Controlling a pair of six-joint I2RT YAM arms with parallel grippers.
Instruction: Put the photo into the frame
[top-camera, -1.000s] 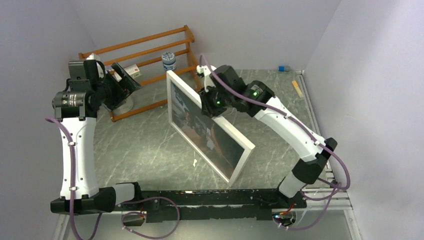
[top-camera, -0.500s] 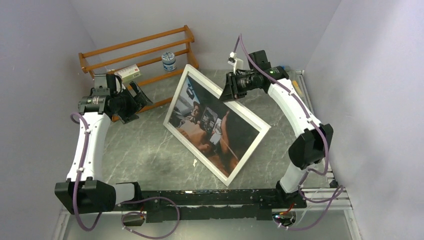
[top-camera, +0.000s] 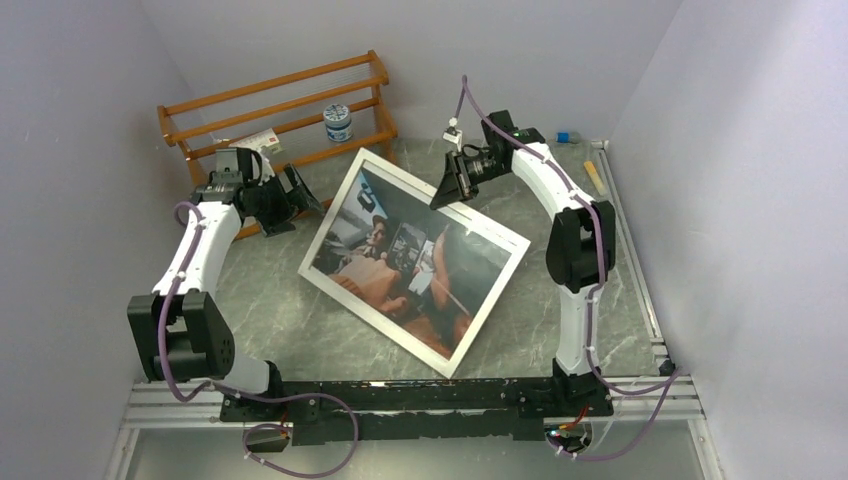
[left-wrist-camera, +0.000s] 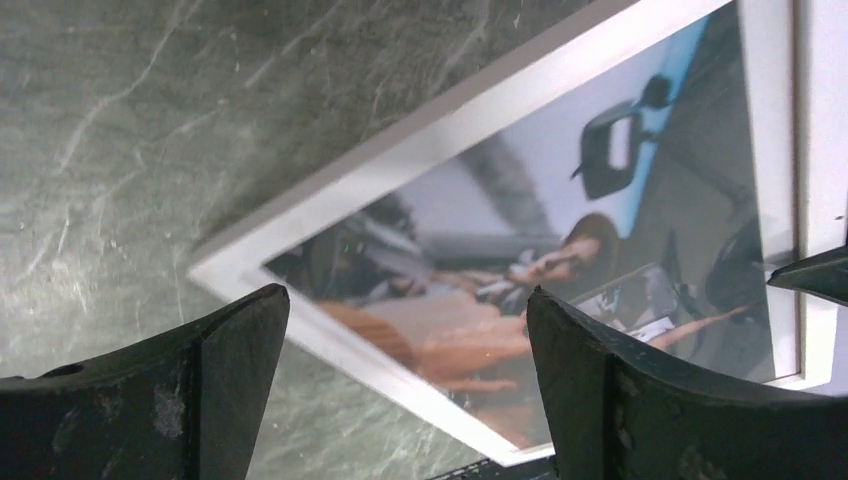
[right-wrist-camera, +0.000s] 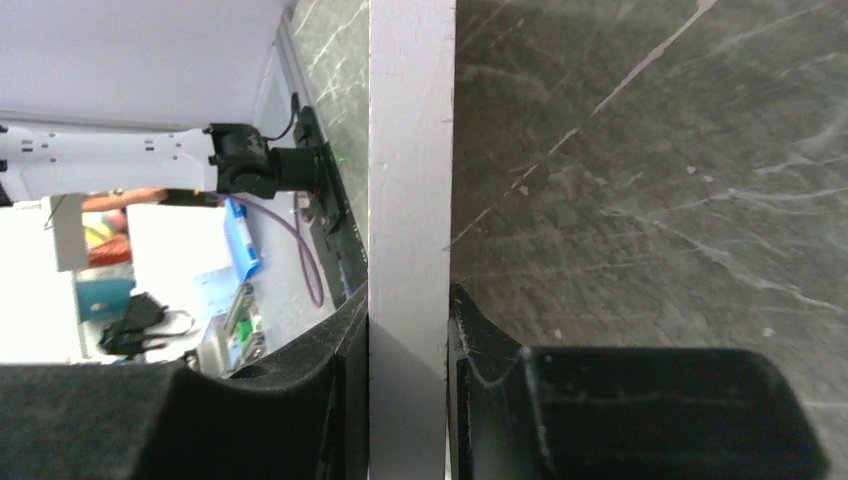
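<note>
Top external view: nearest the arm bases lies the marbled grey-green table (top-camera: 270, 310). On its middle sits the frame (top-camera: 380, 325), turned at an angle so one corner points toward the bases. Its whitish rim faces up, and the photo (top-camera: 400, 260) is inside it, face up behind the pane. The photo shows a dark scene of people in a car, with a pale margin all round.

The right gripper (top-camera: 447, 190) meets the frame at its far right edge. In the right wrist view its two fingers (right-wrist-camera: 330, 380) press on either side of the white rim, clamped on it. Whether that edge is lifted or flat on the table, I cannot tell.

The left gripper (top-camera: 295, 195) hangs just off the frame's far left edge, apart from it. In the left wrist view its fingers (left-wrist-camera: 200, 380) stand wide apart with nothing between them, and the frame's corner and the print show below.

Behind the left gripper, against the back wall, stands an orange-brown slatted rack (top-camera: 290, 100). It holds a small round tin (top-camera: 338, 123) and a small white and red carton (top-camera: 258, 142).
</note>
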